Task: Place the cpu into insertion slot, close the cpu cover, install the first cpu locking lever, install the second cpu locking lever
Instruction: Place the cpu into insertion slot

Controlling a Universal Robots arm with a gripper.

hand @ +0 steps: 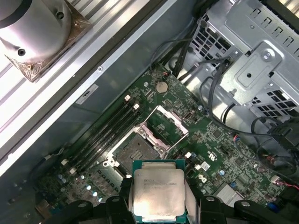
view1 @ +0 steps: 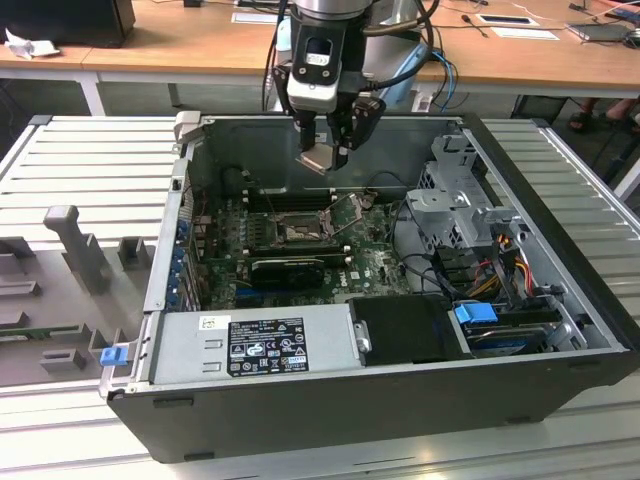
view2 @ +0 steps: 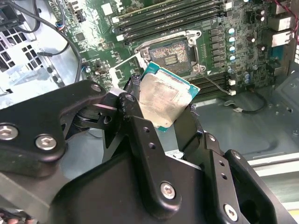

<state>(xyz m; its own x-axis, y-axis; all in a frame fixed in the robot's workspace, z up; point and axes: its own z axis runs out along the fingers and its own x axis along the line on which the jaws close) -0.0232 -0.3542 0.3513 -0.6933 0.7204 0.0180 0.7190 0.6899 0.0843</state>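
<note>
- Exterior view: an open computer case (view1: pixel 330 420) lay on its side on a ribbed metal tabletop (view1: pixel 90 150), and the arm reached down into it from above.
- The hand (view1: pixel 325 155) hung over the green board (view1: pixel 375 262) toward the case's far wall. Its two fingers were drawn in against opposite edges of the chip (view1: pixel 320 162) and gripped it.
- The chip was in the air, well clear of the board and not touching the socket (view1: pixel 297 232).
- In the second wrist view the chip (view2: pixel 163 100) sat at a slant between the black fingers (view2: pixel 135 112), showing a pale silver face with a teal-green rim.
- In the first wrist view the same chip (hand: pixel 159 191) faced the camera, with the socket (hand: pixel 135 149) beyond it.
- The socket was bare inside its dark frame, and its brownish centre had nothing seated in it.
- The cover (hand: pixel 166 123) stood raised on its hinge beside the socket, a thin silver frame with a large window. In the exterior view it was on the socket's side toward the exterior view's right.
- Long black memory slots (hand: pixel 107 135) ran along the side of the socket toward the case's far wall.
- A grey power supply (view1: pixel 250 345) with a printed label lay along the case's near wall.
- A metal drive cage (view1: pixel 455 190) with loose cables filled the case's end at the exterior view's right.
</note>
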